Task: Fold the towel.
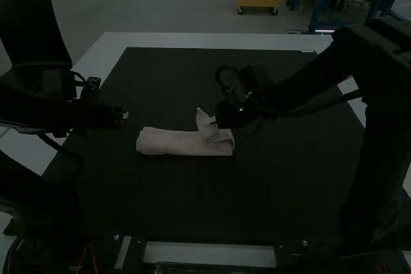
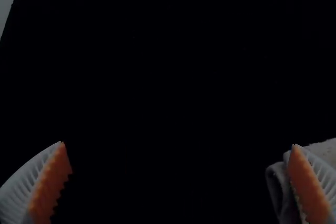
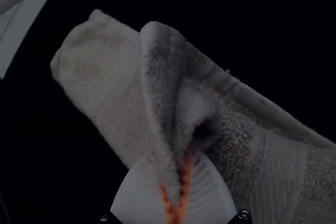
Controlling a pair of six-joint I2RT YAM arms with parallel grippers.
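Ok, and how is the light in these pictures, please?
High view: dim, the right arm nearly merging with the dark mat, the pale towel standing out; left wrist view: the mat almost pure black; right wrist view: deep shadow inside the towel's fold.

Illumination: low in all views.
High view: the right arm [image 1: 385, 120] reads near-silhouette; the table border [image 1: 192, 41] is dull grey. Wrist views: mat [image 2: 168, 77] renders black; towel [image 3: 105, 77] shows deep shadow inside its fold. Light source: indeterminate.
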